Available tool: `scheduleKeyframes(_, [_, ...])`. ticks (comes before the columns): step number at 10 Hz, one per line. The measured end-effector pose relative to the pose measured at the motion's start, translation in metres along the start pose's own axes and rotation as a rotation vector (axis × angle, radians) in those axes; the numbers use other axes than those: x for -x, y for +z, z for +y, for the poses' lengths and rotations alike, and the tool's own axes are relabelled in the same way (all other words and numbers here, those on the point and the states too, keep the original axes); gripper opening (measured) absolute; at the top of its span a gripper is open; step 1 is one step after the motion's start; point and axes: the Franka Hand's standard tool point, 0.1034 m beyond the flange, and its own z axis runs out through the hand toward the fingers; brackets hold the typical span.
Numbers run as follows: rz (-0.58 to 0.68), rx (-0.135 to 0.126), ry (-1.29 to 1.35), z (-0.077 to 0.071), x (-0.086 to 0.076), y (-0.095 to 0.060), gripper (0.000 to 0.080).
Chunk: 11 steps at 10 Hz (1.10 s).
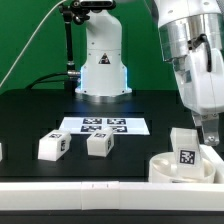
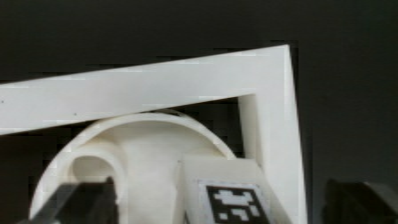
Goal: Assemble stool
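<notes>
Now, with jaws open astride the upright leg (image 2: 235, 192), retract straight upward to avoid tilting it in the seat (image 1: 163, 168).

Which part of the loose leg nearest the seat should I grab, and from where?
Probably come from straight above and close on two opposite side faces of the leg: it is a short block lying on the table, with nothing touching it.

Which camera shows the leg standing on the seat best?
The exterior view: most of the leg and its tag show, upright on the seat. The wrist view catches only part of it, cut off by the picture's edge.
</notes>
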Motion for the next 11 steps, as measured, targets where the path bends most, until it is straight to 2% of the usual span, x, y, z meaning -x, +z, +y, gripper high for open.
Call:
scheduleKeyframes(1, [-0.005, -0.01, -0.032, -0.001, 0.0028, -0.0092, 0.0623])
scheduleKeyframes(2, [-0.006, -0.012, -0.049, -0.0008, 0.0045, -0.0109, 0.0644])
scheduleKeyframes(5, [-0.002, -0.005, -0.189, 0.001, 0.0029, -0.0083, 0.0649])
scheduleKeyframes(7, [-0.011, 0.078, -0.526, 0.0027, 0.0014, -0.0107, 0.0649])
scheduleKeyframes(9, [-0.026, 0.106, -0.781, -0.0027, -0.0007, -0.0153, 0.0649])
scheduleKeyframes(11, [-0.031, 0.104, -0.939, -0.0027, -0.0019, -0.0148, 0.0649])
